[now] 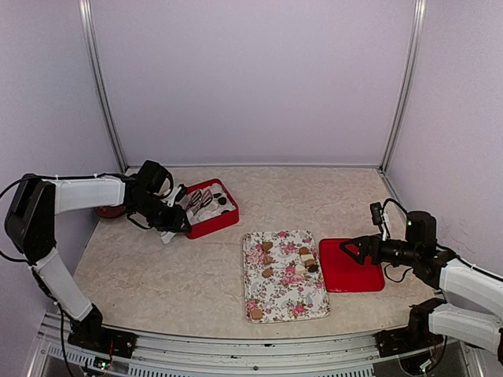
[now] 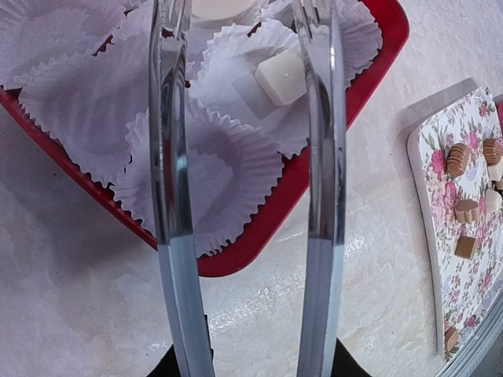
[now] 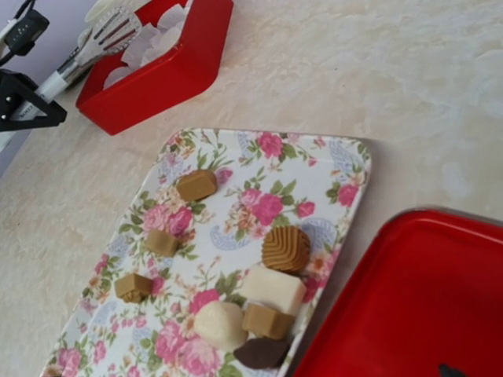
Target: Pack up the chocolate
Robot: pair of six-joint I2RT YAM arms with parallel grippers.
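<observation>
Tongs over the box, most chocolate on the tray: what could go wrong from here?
1. The tongs reach over the crinkled liners in the red box; pulling back could snag one and tip the white piece.
2. On the floral tray several chocolates touch; gripping one may knock its neighbours.

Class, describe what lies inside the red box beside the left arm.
Visible: white paper liners filling the red box, one holding a cream-white chocolate. Hidden: whatever lies beneath the tongs.
</observation>
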